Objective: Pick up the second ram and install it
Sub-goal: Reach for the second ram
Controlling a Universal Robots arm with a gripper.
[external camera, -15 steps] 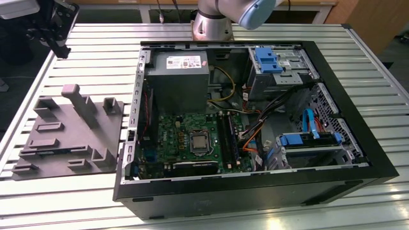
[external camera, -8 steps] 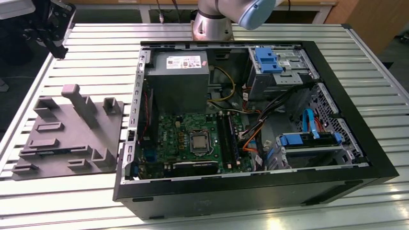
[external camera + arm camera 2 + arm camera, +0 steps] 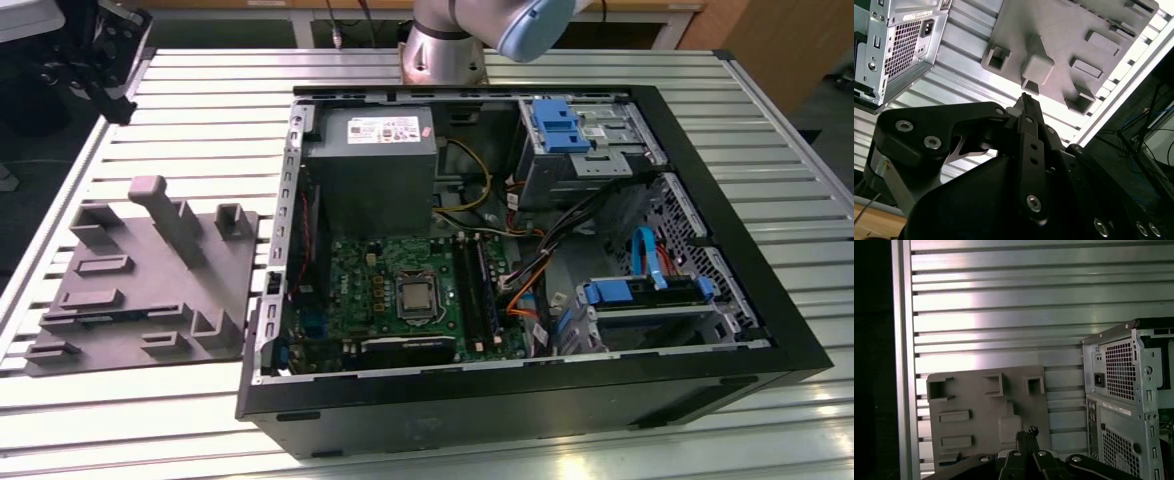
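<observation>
Grey moulded plate (image 3: pixel 979 405) lies beyond the pincer (image 3: pixel 1027 432) — its jaws pressed together.

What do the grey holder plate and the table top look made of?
Holder plate: matte grey plastic, probably printed or moulded; dull, no glare, blocky pockets. Table top: bare metal, likely extruded aluminium; bright sheen, parallel slotted ribs.
</observation>
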